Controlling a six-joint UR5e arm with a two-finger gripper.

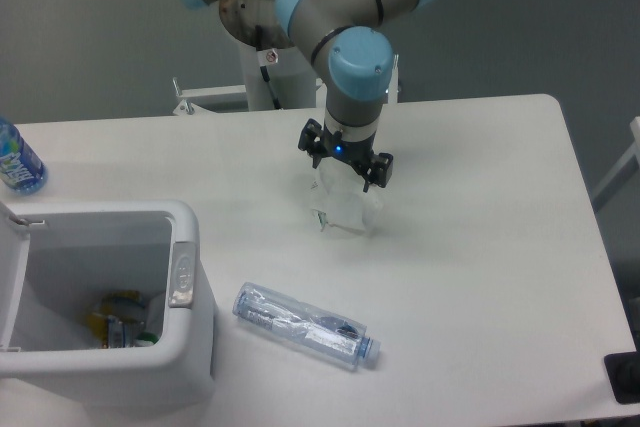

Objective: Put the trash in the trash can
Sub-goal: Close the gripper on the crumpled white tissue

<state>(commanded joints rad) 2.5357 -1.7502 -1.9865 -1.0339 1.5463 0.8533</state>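
The crumpled clear plastic [343, 209] sits on the table near its middle, directly under my gripper [341, 184]. The gripper points straight down onto the plastic; its fingers are in plain view, wide open and not closed on it. The crushed clear bottle with a blue cap [305, 325] lies on its side on the table in front of the crumpled plastic. The white trash can [186, 322] stands at the front left with its lid open to the left; some rubbish lies inside.
An uncrushed blue-labelled water bottle [17, 159] stands at the far left edge of the table [480, 247]. The arm's base column rises behind the table's back edge.
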